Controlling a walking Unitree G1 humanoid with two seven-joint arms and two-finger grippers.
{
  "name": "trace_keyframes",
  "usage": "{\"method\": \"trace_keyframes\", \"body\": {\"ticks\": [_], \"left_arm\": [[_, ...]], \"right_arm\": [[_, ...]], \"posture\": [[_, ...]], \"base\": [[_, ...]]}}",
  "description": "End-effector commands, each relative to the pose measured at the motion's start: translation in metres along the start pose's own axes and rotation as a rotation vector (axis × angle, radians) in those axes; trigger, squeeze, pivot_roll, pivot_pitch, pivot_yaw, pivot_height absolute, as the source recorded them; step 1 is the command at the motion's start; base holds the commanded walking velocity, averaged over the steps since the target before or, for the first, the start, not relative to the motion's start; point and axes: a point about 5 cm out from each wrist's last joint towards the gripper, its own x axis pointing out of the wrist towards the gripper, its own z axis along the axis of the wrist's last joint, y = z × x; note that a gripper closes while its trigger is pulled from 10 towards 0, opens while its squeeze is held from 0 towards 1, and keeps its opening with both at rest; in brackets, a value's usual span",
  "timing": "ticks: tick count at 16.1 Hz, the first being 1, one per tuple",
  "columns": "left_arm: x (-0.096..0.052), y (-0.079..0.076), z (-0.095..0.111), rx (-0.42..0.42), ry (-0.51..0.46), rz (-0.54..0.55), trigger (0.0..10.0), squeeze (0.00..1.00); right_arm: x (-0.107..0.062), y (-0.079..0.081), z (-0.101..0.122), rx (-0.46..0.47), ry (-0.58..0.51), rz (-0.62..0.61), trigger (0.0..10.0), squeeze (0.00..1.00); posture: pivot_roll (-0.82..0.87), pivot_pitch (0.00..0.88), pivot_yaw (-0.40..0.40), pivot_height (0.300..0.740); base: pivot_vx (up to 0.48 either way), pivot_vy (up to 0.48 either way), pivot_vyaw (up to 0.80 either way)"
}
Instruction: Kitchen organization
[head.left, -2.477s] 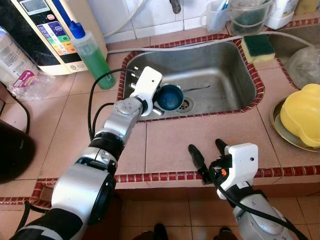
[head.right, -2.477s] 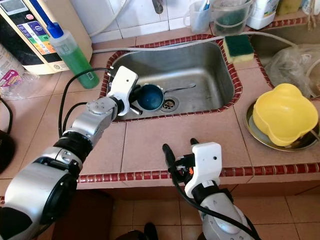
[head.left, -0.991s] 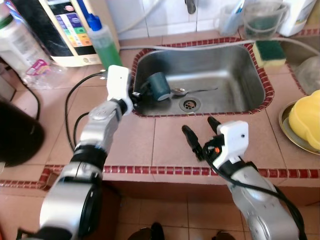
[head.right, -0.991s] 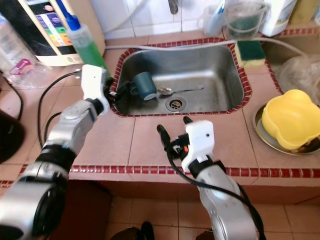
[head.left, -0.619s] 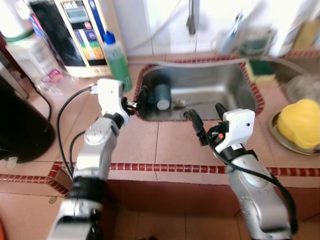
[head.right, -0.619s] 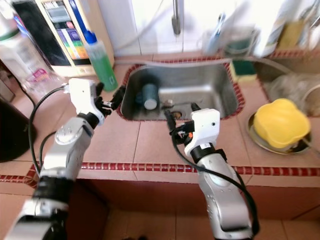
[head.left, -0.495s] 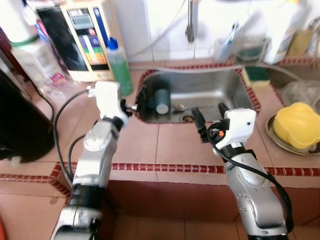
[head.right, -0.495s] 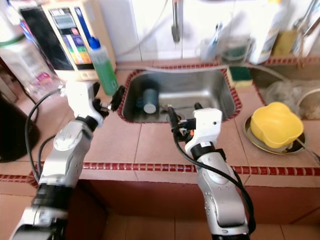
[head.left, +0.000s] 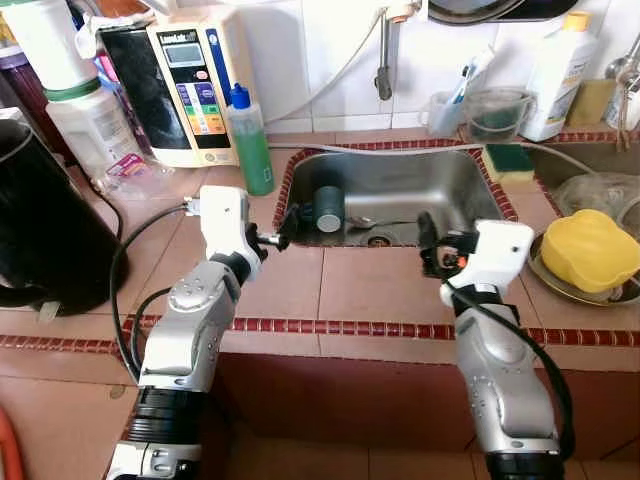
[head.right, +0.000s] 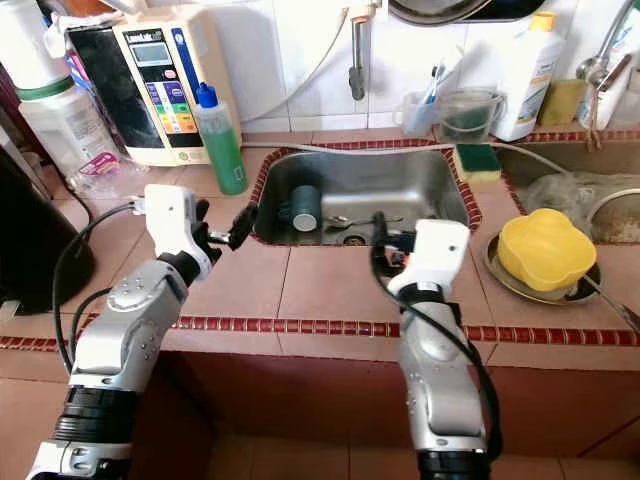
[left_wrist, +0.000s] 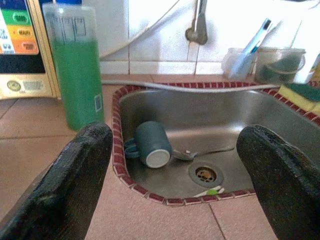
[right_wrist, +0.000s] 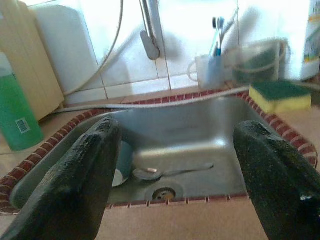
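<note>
We find a blue-grey mug (head.left: 327, 208) lying on its side in the left part of the steel sink (head.left: 470, 200), its base toward the robot and its handle toward the sink's left wall. A spoon (left_wrist: 202, 151) lies on the sink floor just beside the mug, near the drain (left_wrist: 205, 174). A small green and white item by the drain is too small to identify; it may be a scrap.

Our left claw (head.left: 281, 228) hovers over the tiled surface (head.left: 365, 290) at the sink's left front corner, fingers spread apart and holding nothing. Our right claw (head.left: 428, 243) hangs above the surface just in front of the sink's front rim, fingers likewise spread wide and empty, as the wrist view confirms.

A green soap bottle (head.left: 250, 142) stands upright on the surface left of the sink, beside a water purifier (head.left: 190, 85). A sponge (head.left: 511, 161) rests at the sink's right rear corner. A yellow bowl (head.left: 594, 250) sits upturned on a plate (head.left: 541, 272) to the right.
</note>
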Motion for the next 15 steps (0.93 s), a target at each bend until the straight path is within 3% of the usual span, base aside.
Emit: {"method": "trace_keyframes", "body": {"ticks": [1,3,7,9,11,13,14,15], "left_arm": [[-0.001,0.002,0.004,-0.017,-0.005,-0.010,10.0,0.00],[0.001,0.000,0.008,-0.005,-0.015,-0.017,10.0,0.00],[-0.003,-0.009,0.016,0.080,-0.090,-0.094,10.0,0.00],[-0.008,-0.013,0.012,0.192,-0.111,-0.116,10.0,0.00],[-0.013,-0.011,0.011,0.224,-0.154,-0.084,10.0,0.00],[-0.020,-0.007,0.008,0.198,-0.169,-0.043,10.0,0.00],[-0.029,-0.007,-0.004,0.140,-0.176,-0.054,10.0,0.00],[-0.035,-0.003,-0.020,0.167,-0.138,-0.026,10.0,0.00]], "right_arm": [[0.004,0.006,0.001,0.028,-0.003,0.004,10.0,0.00],[0.006,0.008,0.001,0.025,-0.010,-0.006,10.0,0.00],[0.008,0.013,0.019,-0.124,-0.136,0.059,10.0,0.00],[0.009,0.012,0.021,-0.191,-0.170,0.087,10.0,0.00],[0.006,0.009,0.018,-0.245,-0.162,0.111,10.0,0.00],[0.001,0.005,0.016,-0.226,-0.155,0.119,10.0,0.00],[-0.005,0.003,0.009,-0.223,-0.148,0.127,10.0,0.00],[-0.010,0.001,-0.001,-0.239,-0.131,0.140,10.0,0.00]], "posture": [[-0.17,0.000,0.134,0.740],[-0.17,0.000,0.138,0.740],[-0.18,0.000,0.133,0.740],[-0.17,0.000,0.123,0.740],[-0.16,0.000,0.113,0.740],[-0.16,0.000,0.102,0.740],[-0.15,0.000,0.087,0.740],[-0.15,0.000,0.078,0.740]], "base": [[0.000,0.000,0.00],[0.000,0.000,0.00],[0.000,0.000,0.00],[0.000,0.000,0.00],[0.000,0.000,0.00],[0.000,0.000,0.00],[0.000,0.000,0.00],[0.000,0.000,0.00]]}}
